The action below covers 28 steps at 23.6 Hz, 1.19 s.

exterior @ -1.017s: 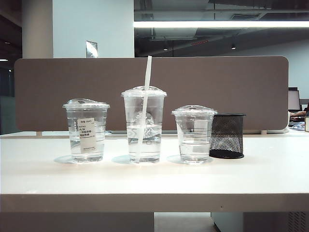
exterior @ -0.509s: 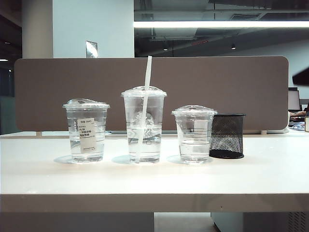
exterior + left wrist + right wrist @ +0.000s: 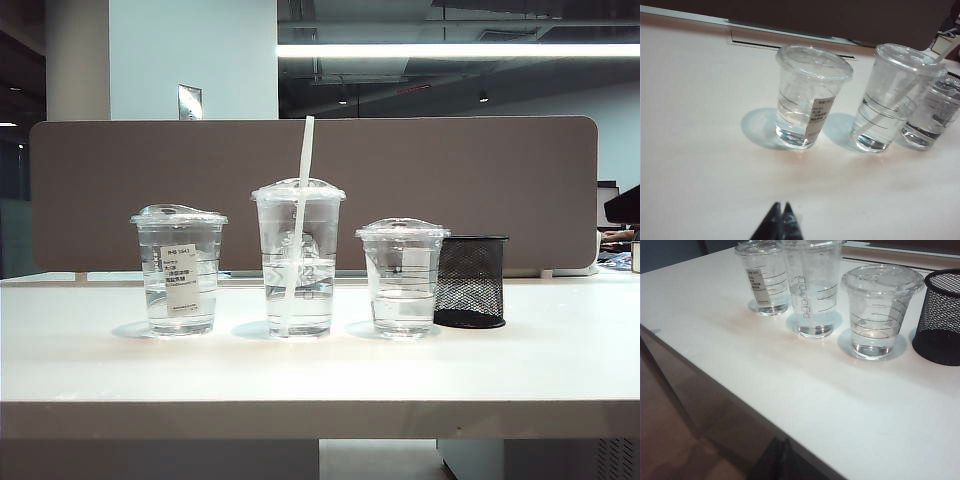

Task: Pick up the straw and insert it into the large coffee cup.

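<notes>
In the exterior view, three lidded clear cups stand in a row on the white table [image 3: 320,370], each with some water. The large cup [image 3: 298,258] is in the middle, the tallest, with a domed lid. The straw [image 3: 297,225] is in it already: it goes through the lid, leans a little, its lower end near the cup's bottom and its upper end well above the lid. To the left stands the label cup [image 3: 179,268] with a white paper label; to the right the small cup [image 3: 402,276], and just beside that, further right, a black mesh holder [image 3: 471,281]. A brown partition [image 3: 313,190] runs behind them all. A dark shape at the right edge may be part of an arm; no gripper shows clearly here.

In the left wrist view, the left gripper [image 3: 780,220] hangs over bare table, its two dark fingertips pressed together, holding nothing. It is well apart from the cups. The label cup [image 3: 809,95] is nearest to it, then the large cup [image 3: 895,97] with the straw [image 3: 897,100] slanting inside, then the small cup [image 3: 932,117] partly hidden behind it.

In the right wrist view, the right gripper [image 3: 782,460] sits off the table's near edge, fingers closed and empty. Across the table stand the label cup [image 3: 765,280], the large cup [image 3: 812,287], the small cup [image 3: 880,312] and the mesh holder [image 3: 940,315].
</notes>
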### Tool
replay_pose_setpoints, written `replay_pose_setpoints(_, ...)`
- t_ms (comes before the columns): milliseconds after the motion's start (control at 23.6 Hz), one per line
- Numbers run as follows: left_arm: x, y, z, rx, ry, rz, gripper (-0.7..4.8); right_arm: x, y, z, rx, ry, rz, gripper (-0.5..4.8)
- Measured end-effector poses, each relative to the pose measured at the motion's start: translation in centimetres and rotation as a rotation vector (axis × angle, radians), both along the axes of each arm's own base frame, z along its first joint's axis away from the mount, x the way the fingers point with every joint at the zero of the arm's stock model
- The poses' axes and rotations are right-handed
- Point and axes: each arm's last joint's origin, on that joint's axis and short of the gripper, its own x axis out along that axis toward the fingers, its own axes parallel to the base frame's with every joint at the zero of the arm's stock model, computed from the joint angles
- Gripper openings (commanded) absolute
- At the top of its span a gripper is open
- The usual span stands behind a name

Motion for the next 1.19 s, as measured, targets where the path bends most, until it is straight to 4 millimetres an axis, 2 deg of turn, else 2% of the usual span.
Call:
replay_pose_setpoints(297,0.0,0.0,0.0,0.0,0.0,0.0,-0.02,0.0,0.0,0.0,-0.001,-0.001,-0.001,-0.05)
replay_pose_setpoints(509,0.0,0.0,0.0,0.0,0.0,0.0,-0.02,0.5,-0.8,-0.1,-0.12,-0.07,-0.196,-0.05)
replay_pose_setpoints(805,0.0,0.0,0.0,0.0,0.0,0.0,-0.02,1.4,-3.1,-0.2,-0.097,-0.077,-0.468,-0.05)
replay_pose_setpoints(975,0.0,0.0,0.0,0.0,0.0,0.0,-0.02,1.6,-4.3,0.0,-0.064,-0.081,-0.559,-0.05)
replay_pose_setpoints(1187,0.0,0.0,0.0,0.0,0.0,0.0,-0.02,1.6,-4.5,-0.2,-0.067,-0.055,-0.579,-0.05)
